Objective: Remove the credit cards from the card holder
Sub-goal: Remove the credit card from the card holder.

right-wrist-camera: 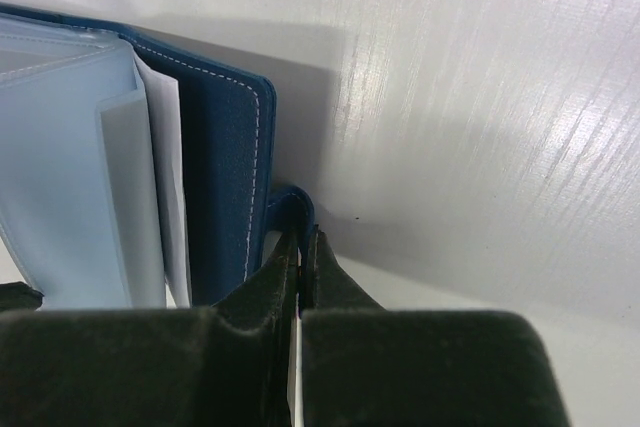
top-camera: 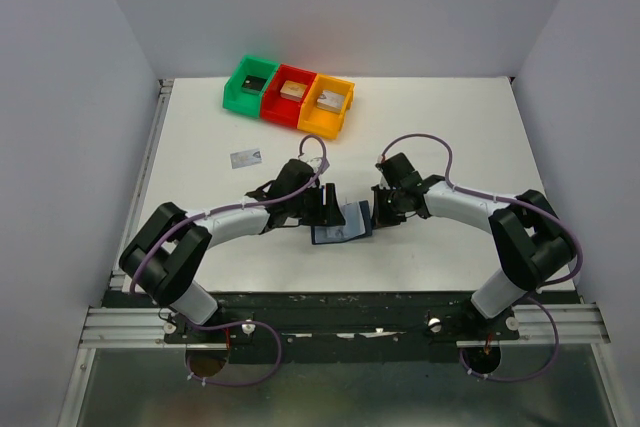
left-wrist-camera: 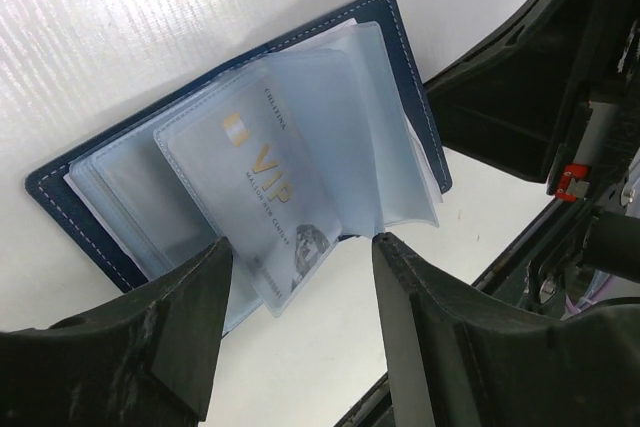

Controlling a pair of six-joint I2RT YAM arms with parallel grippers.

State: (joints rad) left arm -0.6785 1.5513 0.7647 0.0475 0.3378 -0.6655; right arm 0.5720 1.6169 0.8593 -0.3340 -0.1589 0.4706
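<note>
The card holder [top-camera: 340, 224] lies open on the white table between my two grippers, its navy cover [left-wrist-camera: 60, 192] spread under fanned clear sleeves. One sleeve holds a silver-grey credit card [left-wrist-camera: 265, 182] printed "VIP". My left gripper [left-wrist-camera: 302, 239] is open, and that sleeve's lower corner hangs between its fingertips without being pinched. My right gripper [right-wrist-camera: 302, 237] is shut on the holder's small strap tab [right-wrist-camera: 290, 205], at the edge of the cover [right-wrist-camera: 215, 167]. Another silver-grey credit card [top-camera: 245, 157] lies loose on the table, behind the left arm.
Green [top-camera: 250, 84], red [top-camera: 290, 95] and orange [top-camera: 328, 105] bins stand in a row at the back, each with a small block inside. White walls enclose the table on three sides. The arm bases sit at the near edge.
</note>
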